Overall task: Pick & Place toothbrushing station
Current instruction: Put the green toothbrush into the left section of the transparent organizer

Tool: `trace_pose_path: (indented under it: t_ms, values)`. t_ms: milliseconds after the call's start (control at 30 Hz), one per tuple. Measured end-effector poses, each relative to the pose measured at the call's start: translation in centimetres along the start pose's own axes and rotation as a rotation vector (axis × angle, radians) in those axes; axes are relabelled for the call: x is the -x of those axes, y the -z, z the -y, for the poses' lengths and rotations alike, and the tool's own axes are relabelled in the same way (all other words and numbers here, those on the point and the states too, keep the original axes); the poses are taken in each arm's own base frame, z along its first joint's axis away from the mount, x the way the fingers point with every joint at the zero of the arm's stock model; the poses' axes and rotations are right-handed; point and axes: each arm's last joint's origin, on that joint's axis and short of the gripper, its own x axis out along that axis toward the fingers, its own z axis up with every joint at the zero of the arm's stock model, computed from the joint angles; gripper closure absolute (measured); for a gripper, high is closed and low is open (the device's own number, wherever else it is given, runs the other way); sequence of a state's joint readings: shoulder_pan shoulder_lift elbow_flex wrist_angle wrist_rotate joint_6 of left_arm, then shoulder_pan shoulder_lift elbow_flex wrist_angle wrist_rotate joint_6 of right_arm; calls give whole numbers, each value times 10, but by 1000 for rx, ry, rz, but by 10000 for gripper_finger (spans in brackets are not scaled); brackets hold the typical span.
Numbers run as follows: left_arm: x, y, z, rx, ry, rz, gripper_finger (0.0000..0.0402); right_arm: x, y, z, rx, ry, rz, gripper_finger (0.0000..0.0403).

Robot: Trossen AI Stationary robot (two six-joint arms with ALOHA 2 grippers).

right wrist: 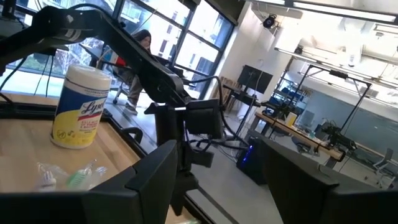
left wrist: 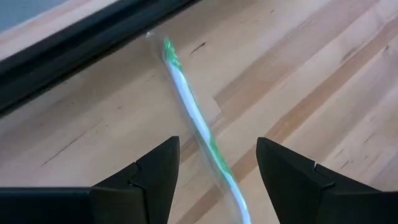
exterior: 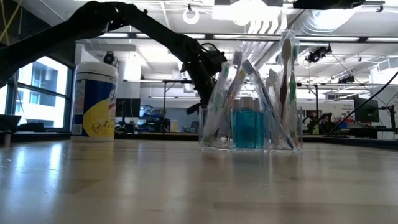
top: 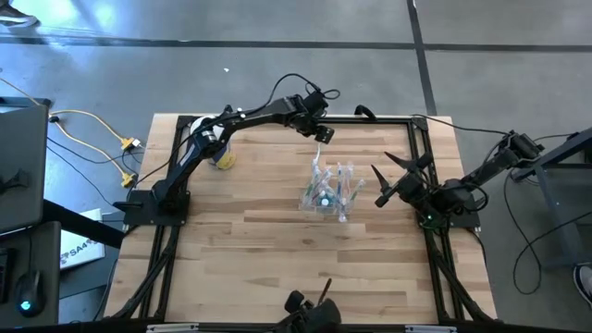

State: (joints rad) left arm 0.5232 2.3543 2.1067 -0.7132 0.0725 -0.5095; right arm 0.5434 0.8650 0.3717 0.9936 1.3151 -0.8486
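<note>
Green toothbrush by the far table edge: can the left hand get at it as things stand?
Probably yes. The left hand hangs over the wrapped green toothbrush with its fingers open on either side, and only bare table lies around it.

We note the wrapped toothbrush [left wrist: 198, 124] in the left wrist view runs out of frame at 6 o'clock, its handle end cut off between the left hand [left wrist: 217, 163] fingers; its clear wrapper edges are barely traceable against the desk [left wrist: 323, 68].

In the high view, we cannot separate the items packed inside the toothbrushing station [top: 329, 190]; too small.

In the low view, the left arm [exterior: 155, 37] passes behind the station at 12 o'clock, hand hidden by it. The wipes tub [exterior: 94, 102] label is unreadable there.

Right wrist view: packets [right wrist: 65, 176] at 7 o'clock are blurred, partly cut off. A person [right wrist: 138, 50] beyond is partly hidden by the arm.
</note>
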Motion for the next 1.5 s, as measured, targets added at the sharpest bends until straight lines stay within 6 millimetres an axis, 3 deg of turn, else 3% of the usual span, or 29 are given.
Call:
trace_pose_path:
  t_ms: [367, 567, 867, 1267, 1400, 1500]
  values:
    - [-1, 5, 8, 6, -26, 8, 190, 0, 1, -1, 4, -2, -5, 180]
    - [-2, 8, 2, 72, -21, -58, 192, 0, 1, -1, 4, -7, 0, 180]
    - [-5, 8, -1, 79, -17, -68, 231, 0, 1, -1, 2, -7, 1, 180]
    - [0, 4, 6, 32, 99, -90, 236, 0, 0, 0, 4, -6, 3, 180]
    - [13, -2, 11, -40, 124, -95, 236, 0, -7, 8, -44, -1, 27, 180]
    - [43, -10, 19, -91, 127, -107, 236, -1, -20, 17, -53, 0, 51, 180]
